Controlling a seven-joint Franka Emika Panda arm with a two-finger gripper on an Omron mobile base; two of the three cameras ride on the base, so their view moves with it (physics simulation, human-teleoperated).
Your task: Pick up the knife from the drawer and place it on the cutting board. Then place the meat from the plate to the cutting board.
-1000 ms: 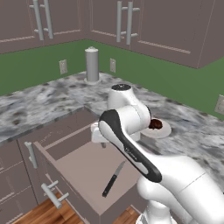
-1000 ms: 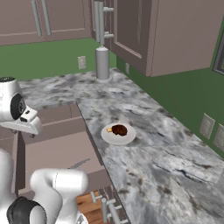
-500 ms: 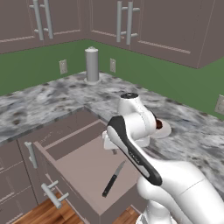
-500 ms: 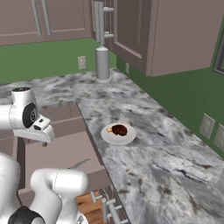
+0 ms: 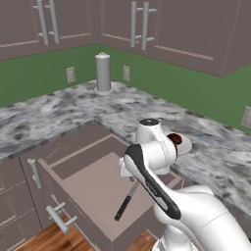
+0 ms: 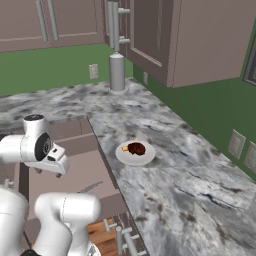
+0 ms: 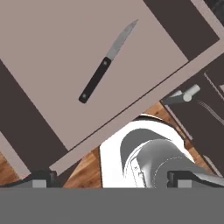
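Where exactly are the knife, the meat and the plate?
knife [image 7: 103,71]: hand view, top of the black handle.
meat [image 6: 136,148]: right base view, middle of the dark lump.
plate [image 6: 125,157]: right base view, bare white rim.

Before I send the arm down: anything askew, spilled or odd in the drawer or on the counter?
Nothing spilled or damaged. The knife lies flat and alone on the open drawer's bottom, slanted to its sides. The meat sits on the plate on the counter.
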